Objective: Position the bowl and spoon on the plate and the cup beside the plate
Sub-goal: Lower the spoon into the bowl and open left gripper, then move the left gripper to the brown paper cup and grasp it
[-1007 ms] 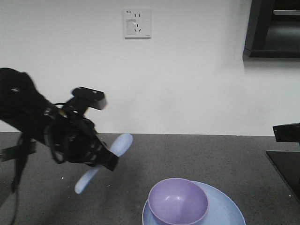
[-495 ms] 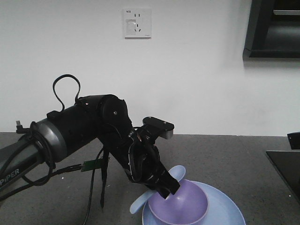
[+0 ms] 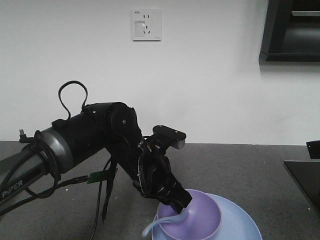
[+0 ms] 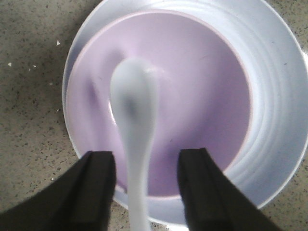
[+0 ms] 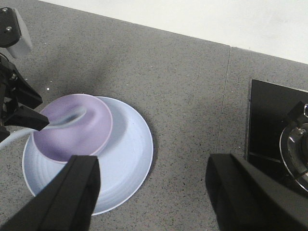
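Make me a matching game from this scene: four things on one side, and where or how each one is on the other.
Things:
1. bowl
2. spoon
3. plate
4. left gripper

States:
A. pale blue, resting on the grey counter
B. open, fingers on either side of the spoon's handle
C. lavender, sitting on the plate
D. scoop inside the bowl, handle sticking out over its rim

Pairs: 1-C, 2-D, 3-A, 4-B
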Tool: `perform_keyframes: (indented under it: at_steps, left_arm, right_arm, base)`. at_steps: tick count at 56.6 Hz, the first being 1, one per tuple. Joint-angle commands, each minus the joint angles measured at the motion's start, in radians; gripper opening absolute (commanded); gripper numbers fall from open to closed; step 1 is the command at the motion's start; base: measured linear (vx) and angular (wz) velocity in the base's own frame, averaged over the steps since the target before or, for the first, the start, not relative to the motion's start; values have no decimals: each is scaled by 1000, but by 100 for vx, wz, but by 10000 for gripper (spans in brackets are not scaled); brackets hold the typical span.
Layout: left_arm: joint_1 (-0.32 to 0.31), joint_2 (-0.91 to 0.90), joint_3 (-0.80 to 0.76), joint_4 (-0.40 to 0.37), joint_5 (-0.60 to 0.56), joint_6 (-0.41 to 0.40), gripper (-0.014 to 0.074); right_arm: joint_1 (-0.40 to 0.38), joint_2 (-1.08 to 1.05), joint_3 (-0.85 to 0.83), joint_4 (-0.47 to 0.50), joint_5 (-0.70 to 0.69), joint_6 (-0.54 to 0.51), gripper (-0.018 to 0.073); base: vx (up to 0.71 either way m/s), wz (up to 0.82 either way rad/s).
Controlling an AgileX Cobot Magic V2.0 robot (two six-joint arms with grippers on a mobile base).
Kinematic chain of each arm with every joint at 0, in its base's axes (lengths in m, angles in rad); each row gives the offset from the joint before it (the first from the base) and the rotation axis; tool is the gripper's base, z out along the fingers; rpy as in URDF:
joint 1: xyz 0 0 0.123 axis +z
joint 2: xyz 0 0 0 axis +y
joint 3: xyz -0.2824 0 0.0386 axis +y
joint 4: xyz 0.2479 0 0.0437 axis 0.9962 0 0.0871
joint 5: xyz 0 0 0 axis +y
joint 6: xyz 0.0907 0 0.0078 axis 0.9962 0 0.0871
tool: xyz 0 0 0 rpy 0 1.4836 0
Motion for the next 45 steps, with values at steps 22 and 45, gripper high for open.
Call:
perform_keyframes:
  at_steps: [22,45]
  left_arm:
    - [1,-248,-36,425,33,-100,524]
    - [252,-455,152,707,72,-203,524]
  right_arm:
    - [-2,-12,-31,-16,-72,0,515]
    - [-2,-12,-31,-16,-73,0,515]
  base:
    - [0,0]
    - [0,0]
